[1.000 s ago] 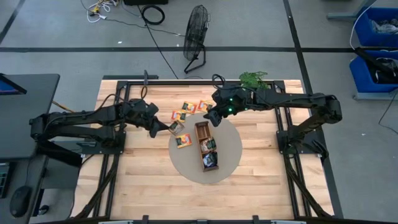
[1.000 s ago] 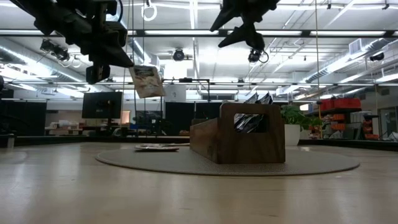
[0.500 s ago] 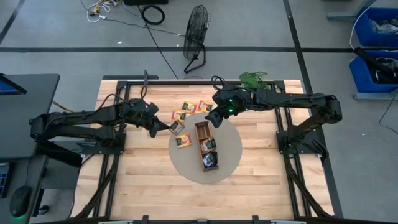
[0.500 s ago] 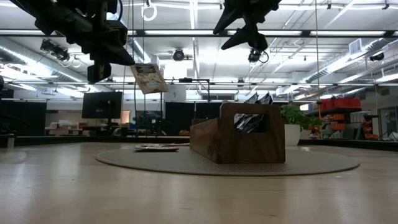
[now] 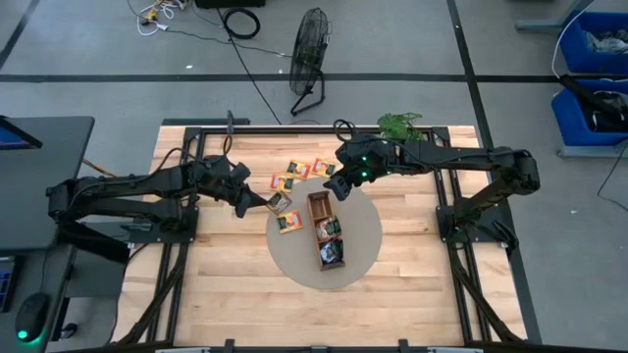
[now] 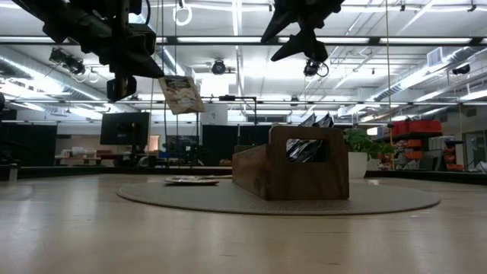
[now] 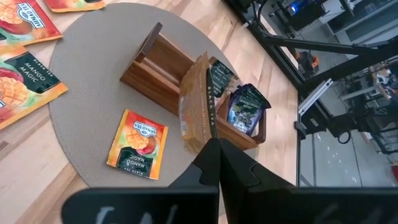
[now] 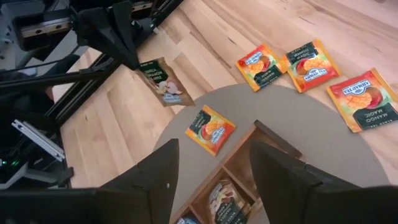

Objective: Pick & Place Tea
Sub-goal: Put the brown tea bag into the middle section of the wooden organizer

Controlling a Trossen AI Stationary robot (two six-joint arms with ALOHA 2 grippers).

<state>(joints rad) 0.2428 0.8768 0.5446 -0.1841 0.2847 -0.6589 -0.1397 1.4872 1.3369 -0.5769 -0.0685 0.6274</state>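
My left gripper (image 5: 259, 202) hangs over the table's left-centre, shut on a beige-brown tea sachet (image 8: 163, 81), also seen in the low view (image 6: 180, 94). My right gripper (image 8: 214, 180) hovers open above the far end of the wooden tray (image 5: 324, 230), holding nothing. The tray stands on the round grey mat (image 5: 361, 245) with dark sachets upright in its near compartments (image 7: 245, 109). One orange sachet (image 8: 211, 129) lies flat on the mat left of the tray. Three more orange sachets (image 8: 308, 65) lie flat on the wood past the mat's far edge. My left gripper pinches the beige-brown sachet between its two fingers at one end (image 7: 204, 138). The fingers come from the table's left, slanting downward. The sachet sticks out beyond the fingertips, tilted, lifted clear well above the table (image 6: 180, 94).
Black frame rails (image 5: 196, 211) run along both sides of the wooden table. A small green plant (image 5: 397, 124) stands at the far edge. Bare wood lies in front of the mat toward the near edge (image 5: 314, 309).
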